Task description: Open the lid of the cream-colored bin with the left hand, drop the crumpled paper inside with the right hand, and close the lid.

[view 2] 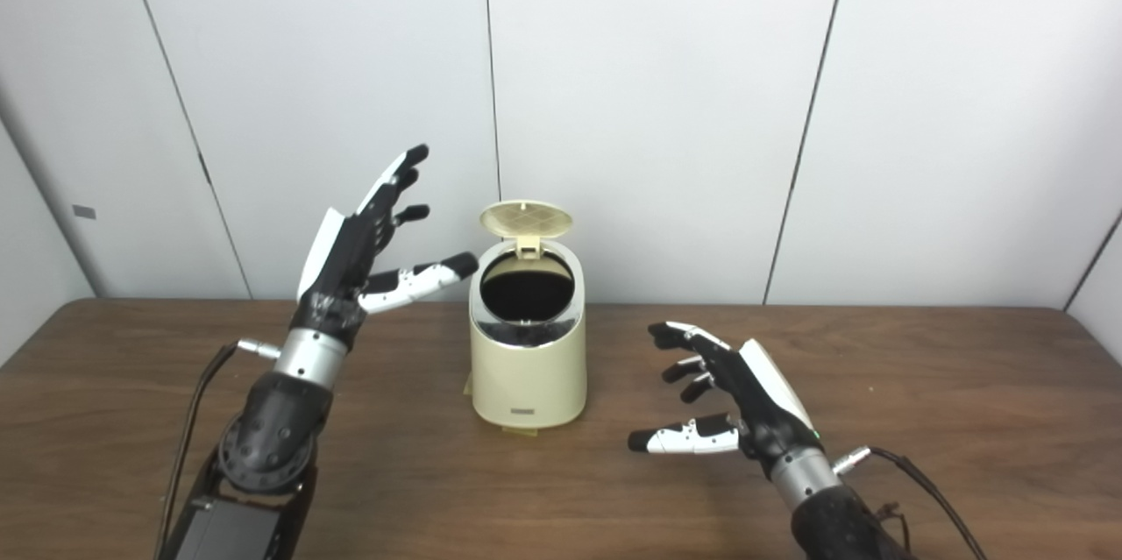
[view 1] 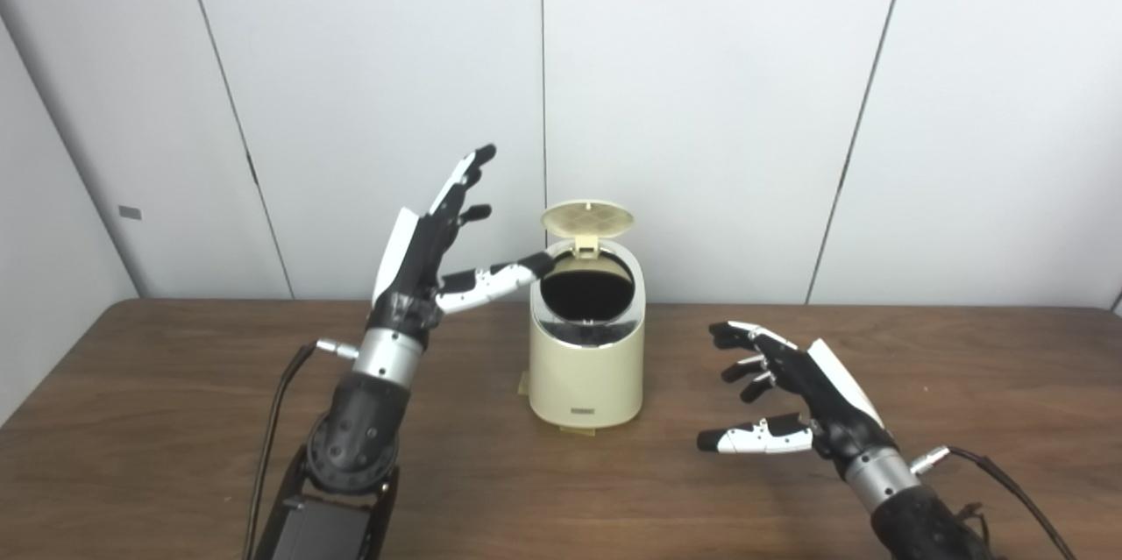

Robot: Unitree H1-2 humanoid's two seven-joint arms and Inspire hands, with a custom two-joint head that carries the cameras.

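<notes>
The cream-colored bin (view 1: 585,367) stands on the brown table (view 1: 175,420), near its middle. Its round lid (view 1: 587,220) is tipped up at the back and the dark opening (view 1: 585,284) shows. My left hand (view 1: 434,249) is raised left of the bin, open, fingers spread upward, thumb reaching toward the rim. My right hand (view 1: 793,393) hovers low over the table right of the bin, open and empty. No crumpled paper shows in either view.
White wall panels (view 1: 701,104) rise right behind the table's far edge. Cables (view 1: 272,437) run along both forearms. Bare table lies in front of the bin and to both sides.
</notes>
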